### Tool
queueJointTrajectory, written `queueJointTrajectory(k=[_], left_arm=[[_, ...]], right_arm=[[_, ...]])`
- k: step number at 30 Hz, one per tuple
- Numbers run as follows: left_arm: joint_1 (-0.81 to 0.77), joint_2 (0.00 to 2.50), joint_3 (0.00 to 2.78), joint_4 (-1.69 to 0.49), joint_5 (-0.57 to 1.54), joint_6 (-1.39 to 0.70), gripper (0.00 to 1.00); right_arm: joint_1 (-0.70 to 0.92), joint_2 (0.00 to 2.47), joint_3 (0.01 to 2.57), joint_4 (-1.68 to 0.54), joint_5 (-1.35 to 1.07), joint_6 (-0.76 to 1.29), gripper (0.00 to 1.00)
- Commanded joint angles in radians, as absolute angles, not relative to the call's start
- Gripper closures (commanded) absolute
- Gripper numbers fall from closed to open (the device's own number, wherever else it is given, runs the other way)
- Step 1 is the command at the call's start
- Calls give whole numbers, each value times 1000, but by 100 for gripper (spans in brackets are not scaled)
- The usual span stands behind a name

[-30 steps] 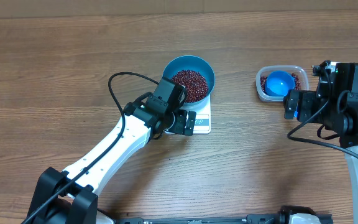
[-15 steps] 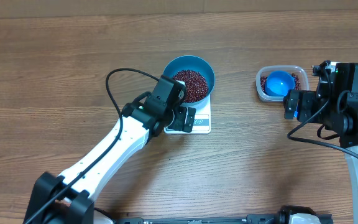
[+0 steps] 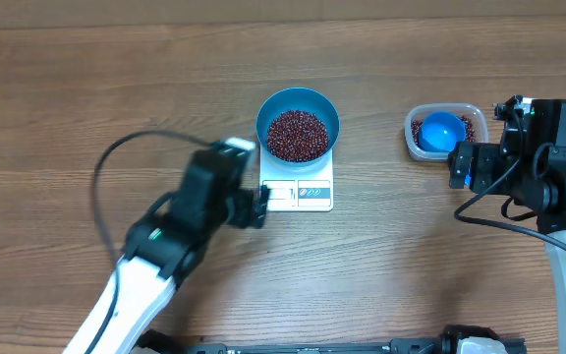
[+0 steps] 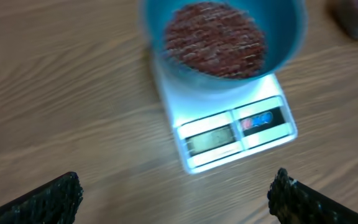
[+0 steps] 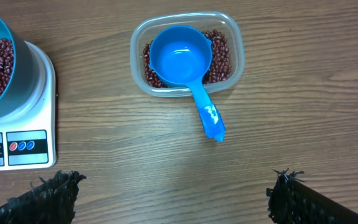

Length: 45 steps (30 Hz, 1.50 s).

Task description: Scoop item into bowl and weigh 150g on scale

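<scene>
Left hand (image 3: 259,204): your fingers stand wide with nothing between them, hovering just beside the near left corner of the flat white square kitchen scale (image 3: 299,194).
Right hand (image 5: 173,186): also spread wide and empty, over bare wood toward the right edge of the tabletop (image 3: 86,88), near the clear rounded-rectangular plastic container (image 3: 473,111).
Scale: it lies flat near the middle of the tabletop, toward the far edge, with its display strip facing the near edge. From your right wrist view the digits look like 150.
Round deep blue bowl (image 3: 299,96): upright on the far part of the scale, overhanging its platform.
Small dark red-brown beans (image 3: 297,135): a loose heap covering the bowl's bottom. More lie in the clear container.
Container: it sits on the tabletop well to the right of the scale, apart from it.
Small blue long-handled scoop (image 5: 179,55): its cup rests on the beans in the container, and its handle sticks out over the rim toward the near edge.
</scene>
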<state>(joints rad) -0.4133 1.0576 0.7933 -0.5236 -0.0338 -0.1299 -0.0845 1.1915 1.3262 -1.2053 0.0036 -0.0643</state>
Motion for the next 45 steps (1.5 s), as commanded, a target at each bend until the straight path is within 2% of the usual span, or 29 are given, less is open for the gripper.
queueJointTrajectory(k=[1,11,21,30,45], left_arm=[[-325,929,669,-471,14,-71,1],[-95,465,286,-144,215,-22,0],[17,71,16,176,315,6,1],[45,2,5,-51,303,23,1],[46,2,5,-54,262,23,0]], right_arm=[[-86,1192,1345,-1203,-2,-69,0],[-86,1192,1345,-1203,-2,-69,0],[-86,1192,1345,-1203,-2,-69,0],[-86,1192,1345,-1203,-2,-69,0],[-86,1192,1345,-1203,-2,-69,0]])
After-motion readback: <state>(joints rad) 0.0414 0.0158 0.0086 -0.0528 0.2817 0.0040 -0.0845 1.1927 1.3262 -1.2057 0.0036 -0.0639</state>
